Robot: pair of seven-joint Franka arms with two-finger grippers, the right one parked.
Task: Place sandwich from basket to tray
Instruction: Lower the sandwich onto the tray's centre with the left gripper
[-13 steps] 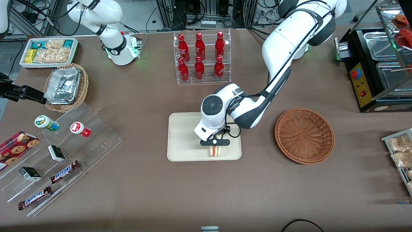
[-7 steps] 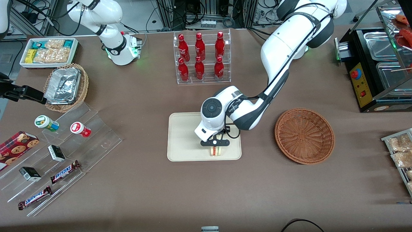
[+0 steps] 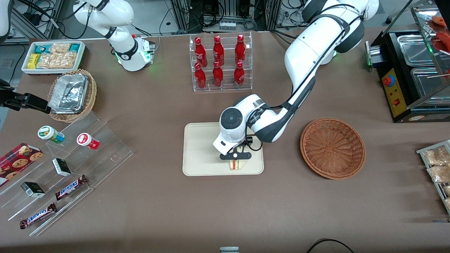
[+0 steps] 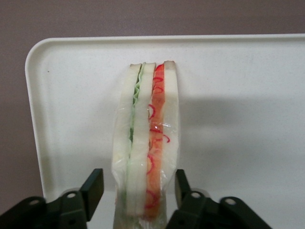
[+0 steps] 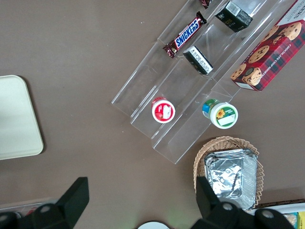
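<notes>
The sandwich (image 3: 236,164) stands on its edge on the cream-white tray (image 3: 200,147), close to the tray's rim nearest the front camera. In the left wrist view its wrapped white bread with red, orange and green filling (image 4: 147,143) rises from the tray (image 4: 238,95). My left gripper (image 3: 235,156) hangs right over it, open. Its black fingers (image 4: 93,188) stand on either side of the wedge, with a small gap showing on each side. The reddish-brown basket (image 3: 332,147) lies empty beside the tray, toward the working arm's end of the table.
A clear rack of red bottles (image 3: 219,63) stands farther from the front camera than the tray. A stepped acrylic display with snacks (image 3: 70,165) and a tan basket of foil trays (image 3: 72,95) lie toward the parked arm's end. A black machine (image 3: 411,77) stands at the working arm's end.
The arm's elbow has shifted slightly. The gripper and the sandwich stay at nearly the same spot on the tray.
</notes>
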